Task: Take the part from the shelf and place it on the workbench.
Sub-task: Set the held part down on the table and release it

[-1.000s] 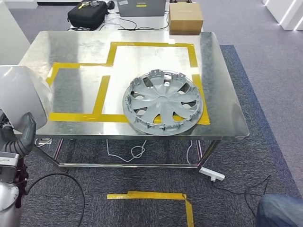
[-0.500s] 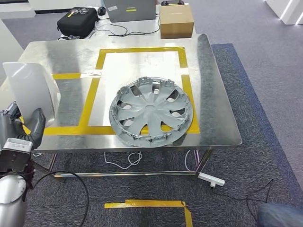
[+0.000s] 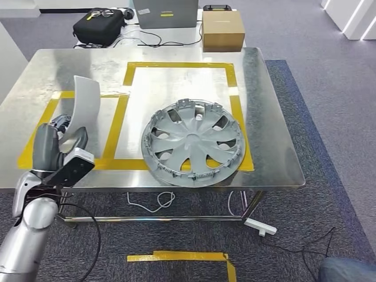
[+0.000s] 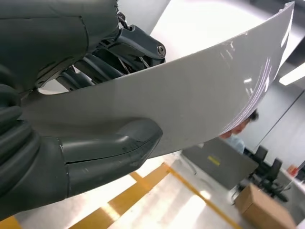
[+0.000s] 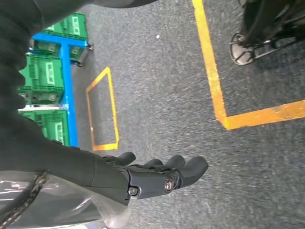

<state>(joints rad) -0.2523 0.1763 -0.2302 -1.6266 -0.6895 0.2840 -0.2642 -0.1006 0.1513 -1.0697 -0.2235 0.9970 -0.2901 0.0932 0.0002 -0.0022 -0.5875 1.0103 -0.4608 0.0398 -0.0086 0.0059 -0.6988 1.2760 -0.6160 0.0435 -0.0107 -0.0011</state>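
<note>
At the left of the head view, the left hand [image 3: 56, 143] grips a curved white panel [image 3: 85, 106], its fingers [image 4: 107, 148] closed around the lower edge, holding it upright over the metal surface [image 3: 270, 123]. A grey hubcap [image 3: 193, 141] lies at centre frame. The right hand [image 5: 158, 176] hangs above carpet, fingers loosely extended and holding nothing.

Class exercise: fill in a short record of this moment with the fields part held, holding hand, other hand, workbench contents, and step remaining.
part held: curved white panel, upright above the workbench's left end
holding hand: left hand, thumb and fingers on opposite faces of the panel
other hand: right hand, holding nothing, over grey carpet
workbench contents: grey wheel cover lying across the yellow tape on the metal workbench
step remaining: set the panel down
</note>
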